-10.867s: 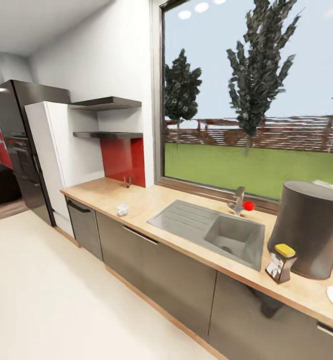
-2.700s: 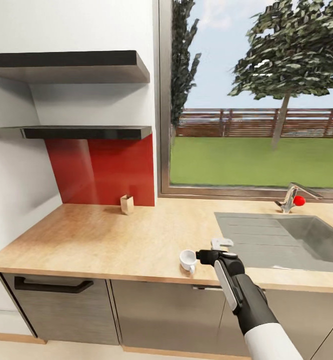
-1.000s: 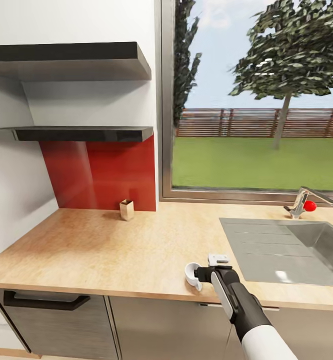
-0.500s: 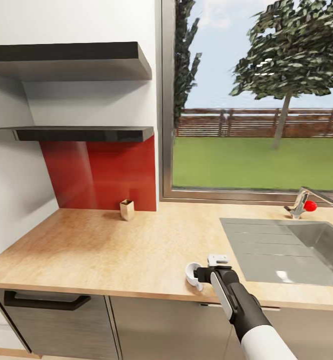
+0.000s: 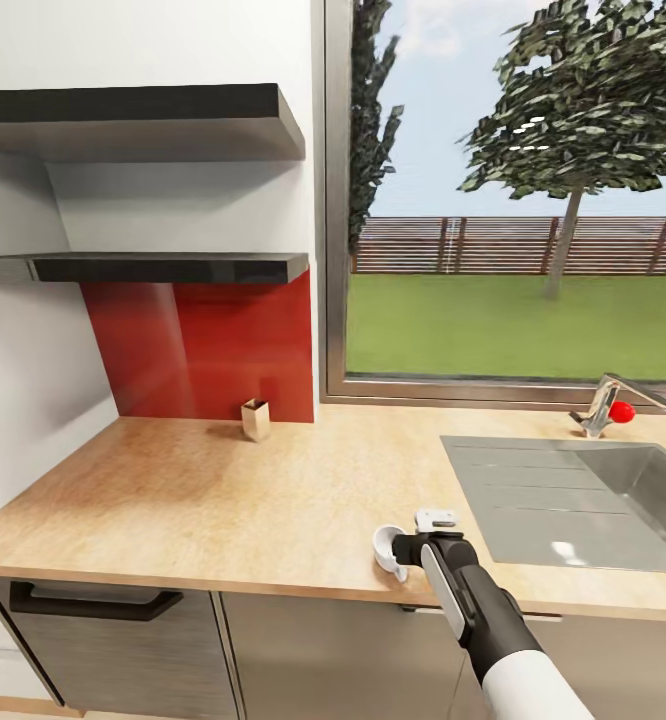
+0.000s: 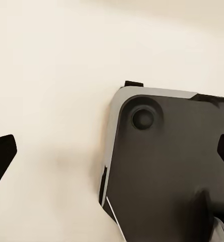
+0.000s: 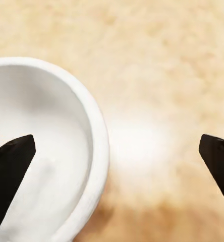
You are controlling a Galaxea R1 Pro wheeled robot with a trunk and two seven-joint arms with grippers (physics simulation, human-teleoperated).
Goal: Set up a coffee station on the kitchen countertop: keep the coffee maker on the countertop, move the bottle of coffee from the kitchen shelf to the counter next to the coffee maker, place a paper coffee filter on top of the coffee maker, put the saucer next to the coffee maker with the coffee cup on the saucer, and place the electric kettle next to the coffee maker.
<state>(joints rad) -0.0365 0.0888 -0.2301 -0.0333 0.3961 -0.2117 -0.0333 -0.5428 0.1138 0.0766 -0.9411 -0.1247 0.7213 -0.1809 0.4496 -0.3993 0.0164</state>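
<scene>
Fingers (image 7: 11,166) of the right gripper (image 7: 112,176) spread, 1 seemingly inside the coffee cup (image 5: 386,548); left fingers (image 6: 0,159) apart.

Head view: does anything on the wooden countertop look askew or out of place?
No. The small white coffee cup sits upright near the light wood countertop's front edge, its mouth facing up, against the right gripper, whose jaws straddle its rim with one finger inside. Nothing spilled.

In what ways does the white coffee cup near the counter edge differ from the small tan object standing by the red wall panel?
The coffee cup is white and round with an open mouth; the small tan object is brownish and box-like. The cup sits near the front edge of the kitchen countertop, beside the right gripper; the tan object stands far back against the red panel, away from the gripper. Both are small and rest on the same countertop.
</scene>
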